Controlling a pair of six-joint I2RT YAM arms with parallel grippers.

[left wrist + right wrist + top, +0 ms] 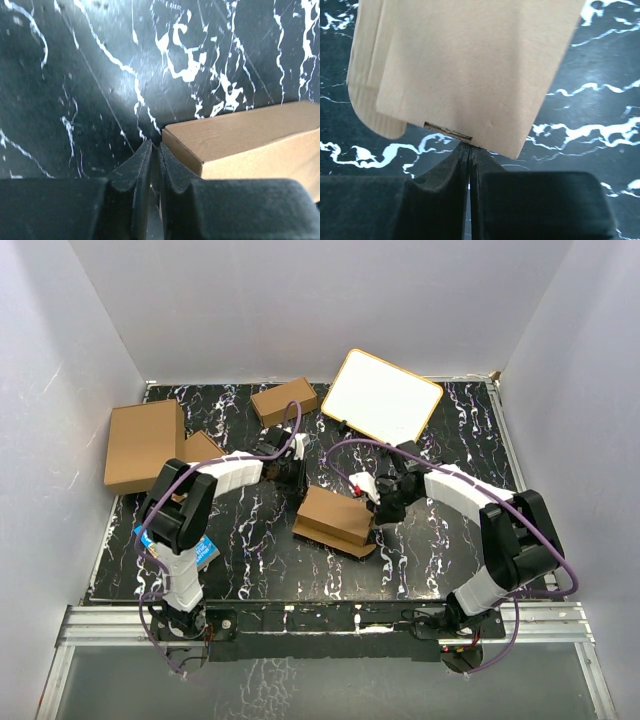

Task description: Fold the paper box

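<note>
Plain brown paper box (335, 520) (partly folded) at the tips of clenched right claw (469, 150).

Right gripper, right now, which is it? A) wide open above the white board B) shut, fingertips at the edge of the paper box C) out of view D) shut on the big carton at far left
B: in the right wrist view the right gripper has its fingers pressed together, tips right at the near edge of the paper box; the top view shows it beside that box mid-table.
</note>
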